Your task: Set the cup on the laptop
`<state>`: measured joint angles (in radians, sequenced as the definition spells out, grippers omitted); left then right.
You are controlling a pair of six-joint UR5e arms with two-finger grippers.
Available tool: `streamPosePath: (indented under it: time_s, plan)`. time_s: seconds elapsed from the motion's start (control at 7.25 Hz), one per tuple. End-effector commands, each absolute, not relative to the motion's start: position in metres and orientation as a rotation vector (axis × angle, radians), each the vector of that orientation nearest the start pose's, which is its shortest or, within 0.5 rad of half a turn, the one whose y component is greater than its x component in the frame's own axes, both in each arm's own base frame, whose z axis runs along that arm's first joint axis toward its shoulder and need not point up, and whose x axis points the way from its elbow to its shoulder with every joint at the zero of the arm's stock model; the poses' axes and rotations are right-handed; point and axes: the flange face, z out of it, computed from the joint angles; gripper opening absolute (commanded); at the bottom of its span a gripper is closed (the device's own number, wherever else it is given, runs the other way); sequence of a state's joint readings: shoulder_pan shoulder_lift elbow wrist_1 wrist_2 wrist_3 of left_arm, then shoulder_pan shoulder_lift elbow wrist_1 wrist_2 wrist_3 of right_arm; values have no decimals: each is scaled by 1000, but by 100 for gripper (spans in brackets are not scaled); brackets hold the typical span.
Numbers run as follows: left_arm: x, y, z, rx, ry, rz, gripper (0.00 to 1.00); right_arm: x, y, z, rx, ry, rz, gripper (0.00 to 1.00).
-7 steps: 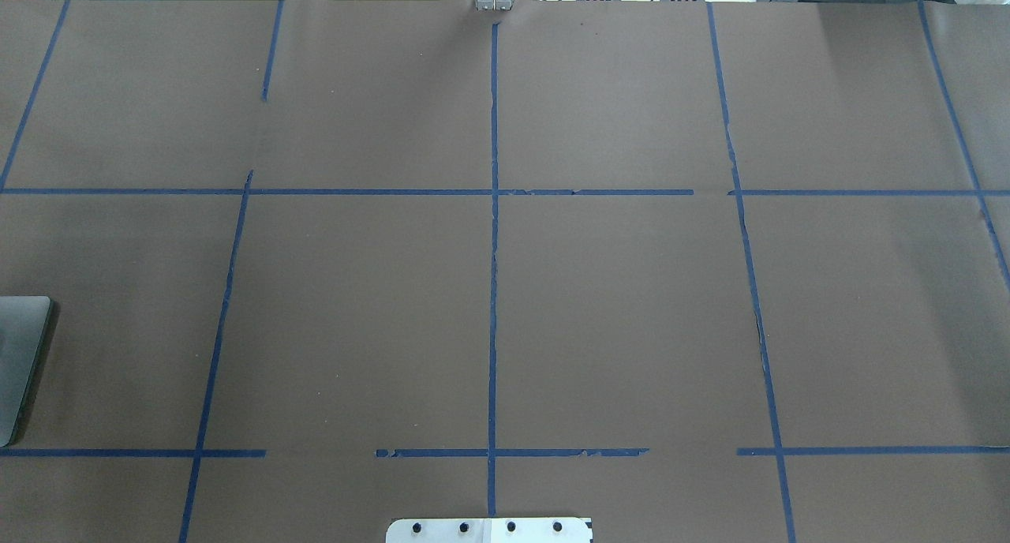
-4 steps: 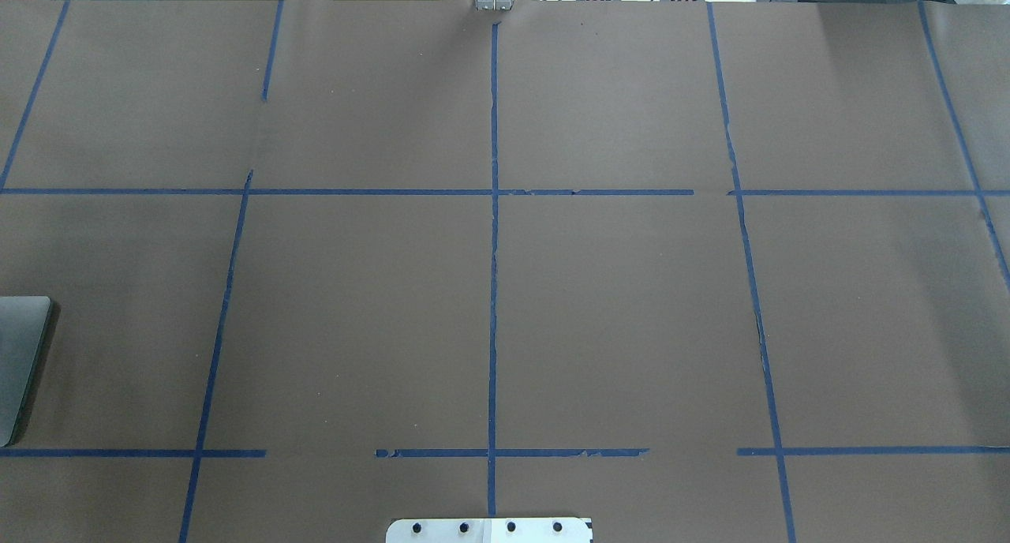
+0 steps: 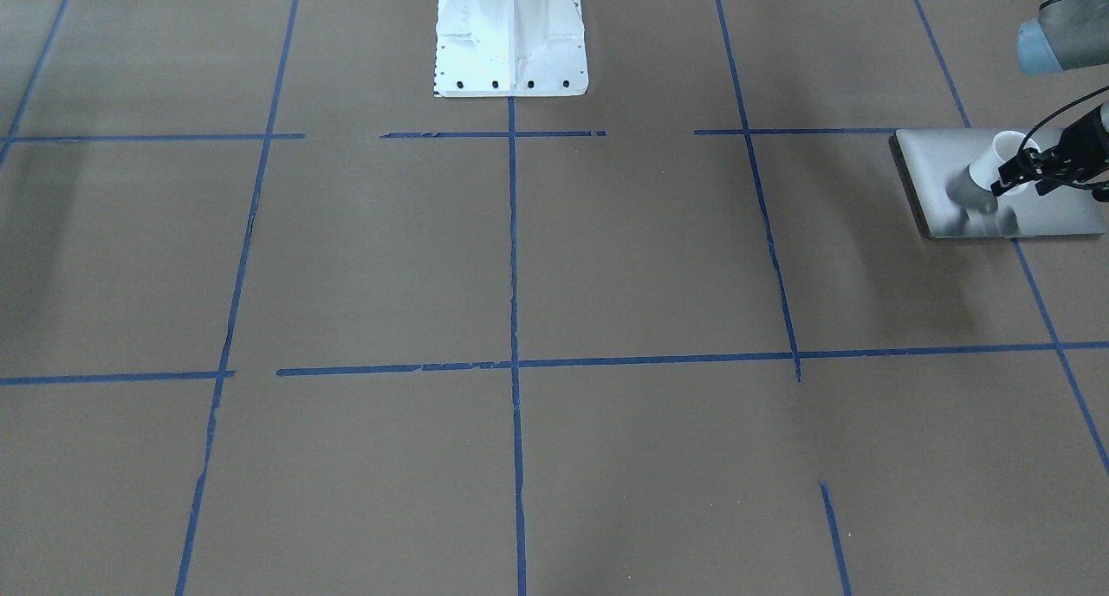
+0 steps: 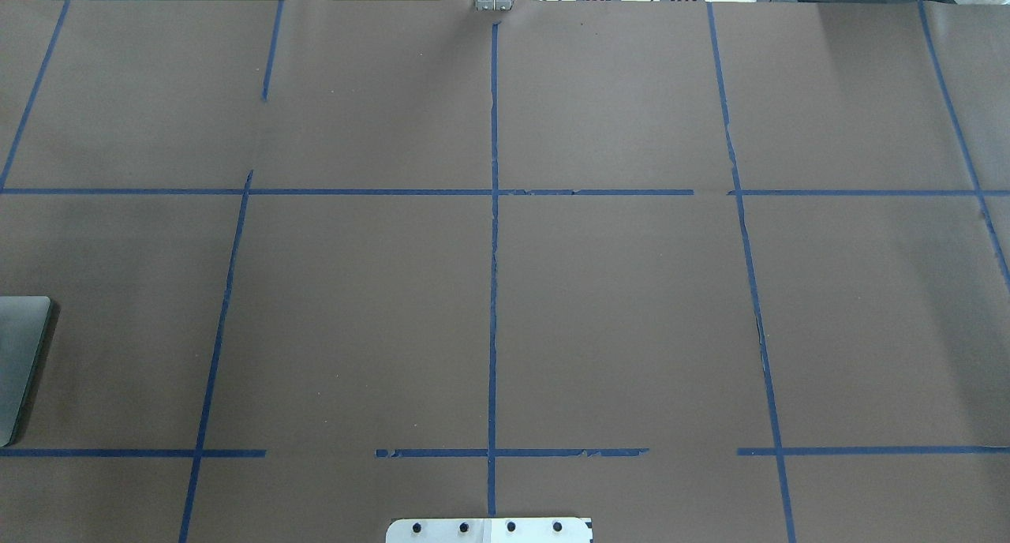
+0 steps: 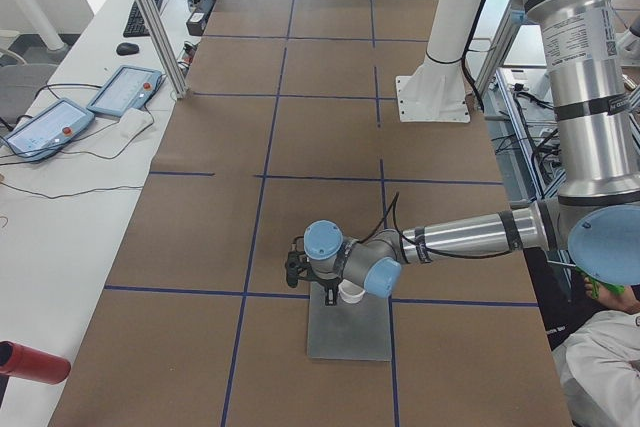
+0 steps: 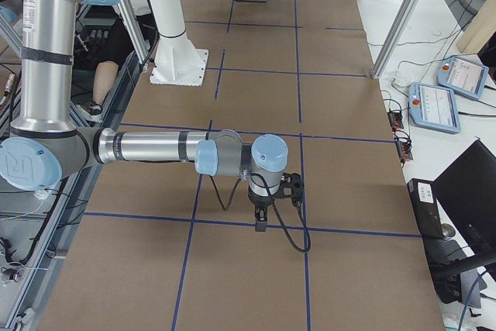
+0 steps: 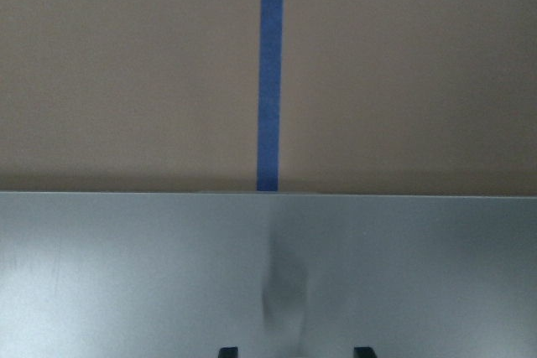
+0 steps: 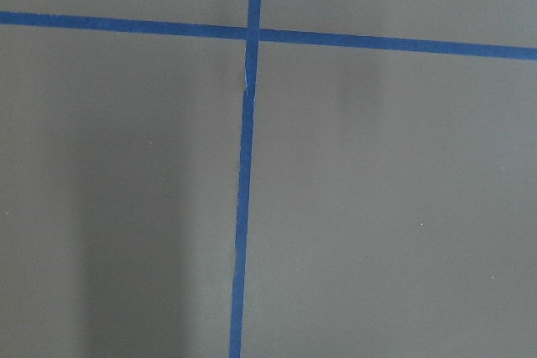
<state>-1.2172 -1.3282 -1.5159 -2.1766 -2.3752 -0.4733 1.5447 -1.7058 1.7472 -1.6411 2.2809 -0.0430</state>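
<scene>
The small white cup (image 3: 990, 167) stands upright on the silver-grey laptop (image 3: 944, 167) at the table's left end. It also shows in the exterior left view (image 5: 353, 293) on the laptop (image 5: 350, 332). My left gripper (image 3: 1015, 177) points down over the lid right beside the cup. In the left wrist view its two fingertips (image 7: 228, 350) are apart at the bottom edge with only bare lid (image 7: 126, 274) between them, so it is open and empty. My right gripper (image 6: 260, 224) points down at the bare table far from the laptop; I cannot tell whether it is open or shut.
Brown paper with blue tape lines (image 4: 493, 290) covers the table. The white robot base (image 3: 511, 37) stands at the near middle edge. Only a corner of the laptop (image 4: 20, 353) shows at the overhead view's left edge. A red bottle (image 5: 30, 362) stands beside the table.
</scene>
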Motion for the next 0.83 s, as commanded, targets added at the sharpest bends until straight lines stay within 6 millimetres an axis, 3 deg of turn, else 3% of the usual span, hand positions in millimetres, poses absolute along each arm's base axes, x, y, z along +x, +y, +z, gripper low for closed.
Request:
streamPosePath:
  time_s: [0.0, 0.28, 0.41, 0.55, 0.69]
  plan:
    - [34, -394, 730, -10, 843, 74, 100, 57, -434, 646, -22, -710, -56, 100]
    - [-43, -424, 704, 30, 812, 90, 100, 57, -434, 646, -22, -710, -56, 100]
    - [-66, -424, 690, 17, 773, 102, 100, 57, -434, 646, -22, -710, -56, 100]
    - [-101, -434, 667, 39, 688, 53, 100, 57, -434, 646, -22, -709, -56, 100]
    - [-104, -440, 665, 48, 691, 50, 100, 57, -434, 646, -22, -710, -56, 100]
